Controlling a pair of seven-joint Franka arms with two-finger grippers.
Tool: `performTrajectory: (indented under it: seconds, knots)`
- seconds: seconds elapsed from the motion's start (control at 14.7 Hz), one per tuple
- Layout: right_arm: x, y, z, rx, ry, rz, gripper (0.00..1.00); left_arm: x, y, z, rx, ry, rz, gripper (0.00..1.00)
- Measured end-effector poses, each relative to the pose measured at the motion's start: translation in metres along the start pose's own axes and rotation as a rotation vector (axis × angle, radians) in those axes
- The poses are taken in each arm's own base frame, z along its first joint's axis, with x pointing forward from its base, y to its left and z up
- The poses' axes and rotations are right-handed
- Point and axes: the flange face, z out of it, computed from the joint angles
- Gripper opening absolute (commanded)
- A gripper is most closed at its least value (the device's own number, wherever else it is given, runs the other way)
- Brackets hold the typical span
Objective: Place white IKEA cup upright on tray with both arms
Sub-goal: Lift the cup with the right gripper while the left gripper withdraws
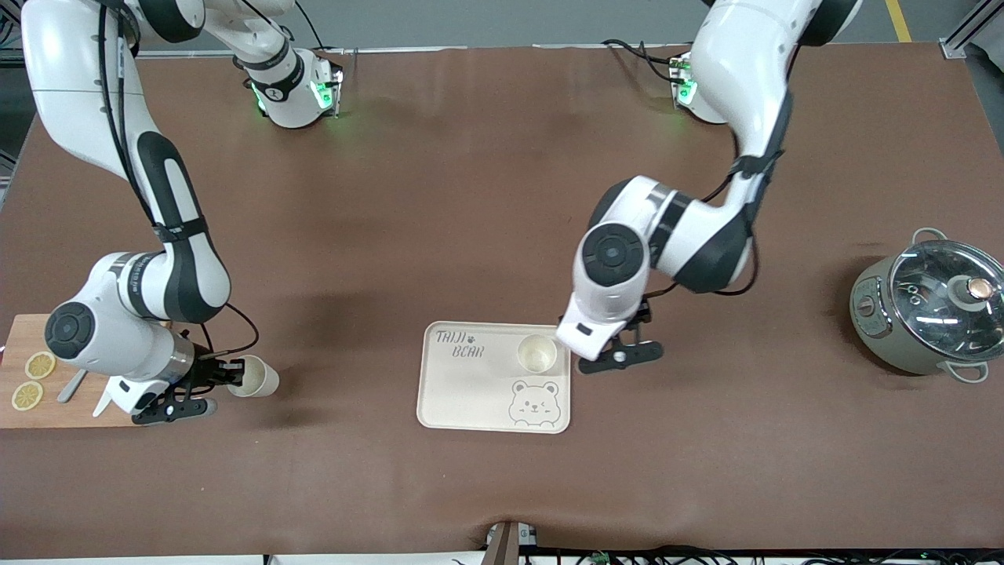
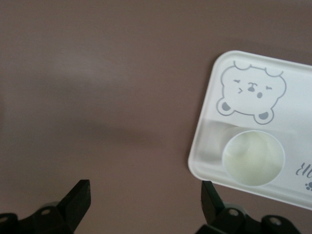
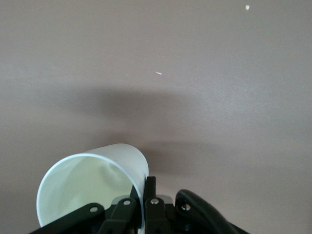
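I am looking at two white cups; one white cup (image 1: 537,352) is standing upright on the cream bear tray (image 1: 471,392), in the tray corner toward the left arm's end and farther from the front camera, just above the bear face (image 1: 533,403); in the left wrist view the same cup (image 2: 253,158) is showing its open mouth beside the printed bear (image 2: 251,92).

The left gripper (image 1: 620,357) is hovering just off the tray's edge beside that cup, toward the left arm's end of the table; its fingers (image 2: 78,197) are standing wide apart and holding nothing, with bare brown table mat (image 1: 502,196) between them.

The right gripper (image 1: 205,375) is sitting over the mat beside the wooden cutting board (image 1: 16,420), at the right arm's end; it is clamping a second white cup (image 1: 255,377) by its rim, one finger inside and one outside, the cup tilting on its side with its mouth toward the wrist camera (image 3: 92,190).

On the cutting board I am seeing two lemon slices (image 1: 33,380) and a knife (image 1: 72,385); a lidded pot (image 1: 929,314) is standing at the left arm's end of the table.
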Motion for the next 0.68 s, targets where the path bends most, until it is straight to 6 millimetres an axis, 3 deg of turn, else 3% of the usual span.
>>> performTrajectory:
  seconds: [0.14,0.27,0.54,0.68]
  knots:
    - [0.004,-0.009,-0.005,0.012,0.001,0.033,0.0,0.015,-0.036,-0.033,-0.004,0.003,-0.006,1.0]
    - [0.008,-0.03,-0.007,0.017,0.001,0.081,0.0,0.032,-0.078,-0.056,-0.002,-0.001,0.001,1.0]
    - [0.019,-0.104,-0.016,0.026,0.001,0.207,0.0,0.066,-0.167,-0.091,-0.015,0.017,0.039,1.0]
    - [0.022,-0.141,-0.022,0.031,0.01,0.261,0.0,0.075,-0.201,-0.106,-0.024,0.032,0.054,1.0]
